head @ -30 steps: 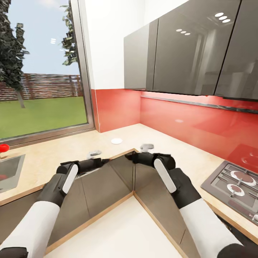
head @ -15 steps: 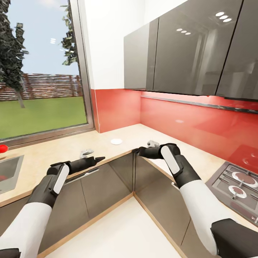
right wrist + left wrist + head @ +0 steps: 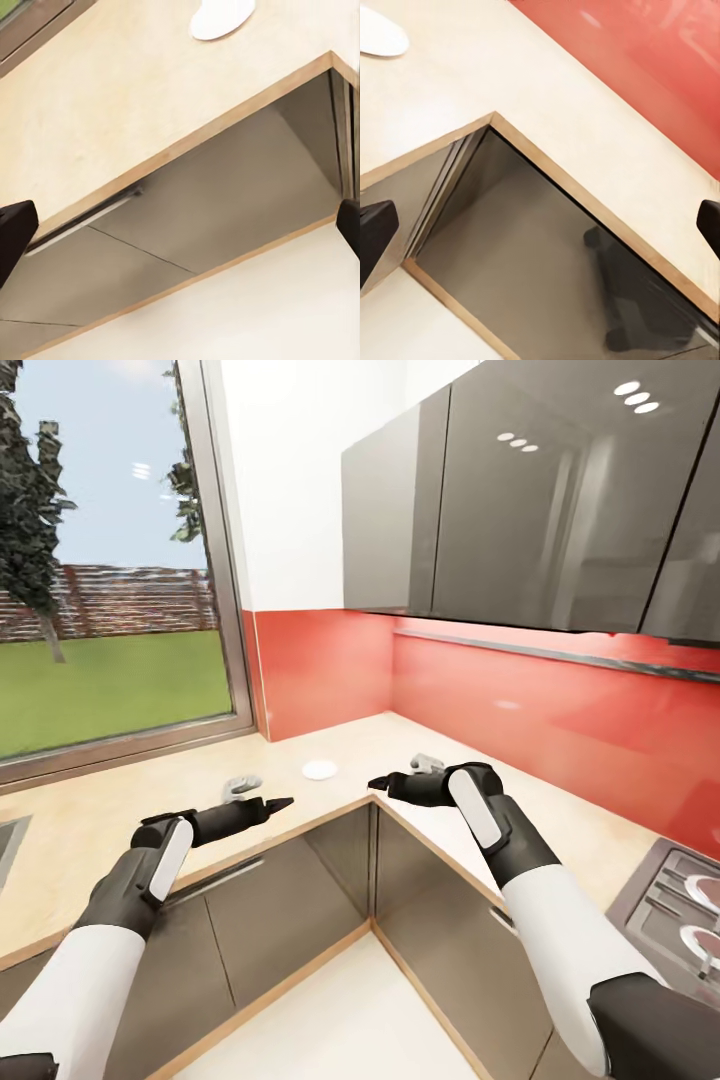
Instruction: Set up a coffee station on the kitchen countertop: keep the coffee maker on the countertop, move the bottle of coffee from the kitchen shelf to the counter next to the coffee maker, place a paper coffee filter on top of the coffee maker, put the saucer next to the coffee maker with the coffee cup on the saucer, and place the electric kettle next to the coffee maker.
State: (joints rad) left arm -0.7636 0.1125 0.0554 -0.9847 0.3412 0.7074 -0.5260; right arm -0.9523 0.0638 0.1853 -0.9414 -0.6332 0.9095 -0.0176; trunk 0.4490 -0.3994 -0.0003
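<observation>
A: Head view: corner countertop (image 3: 150,810) under grey wall cabinets (image 3: 520,500), red backsplash (image 3: 540,700), window (image 3: 100,560) on the left side. Only task thing I can make out is a small white disc, probably the saucer (image 3: 319,768), lying flat on the counter in the corner.

B: Arms?

A: Both held out over the counter's inner corner. Left gripper (image 3: 272,803) and right gripper (image 3: 385,784) point toward each other, nothing in either. From here I can't tell how wide the jaws stand.

B: Which is nearer the disc?

A: Roughly even. It sits beyond and between them, toward the wall. Round, so no long axis to align to.

B: Left wrist view?

A: Finger (image 3: 375,232) tips at the two edges, far apart, so jaws spread, empty. Counter corner, dark base cabinet fronts (image 3: 532,277) below, disc at the frame edge (image 3: 379,31).

B: Right wrist?

A: Same: fingertips (image 3: 13,229) at opposite edges, spread, empty. Disc (image 3: 221,16) on the counter past the edge.

B: Coffee maker, bottle, kettle, cup, filter?

A: None spotted. No readable labels or writing anywhere.
</observation>
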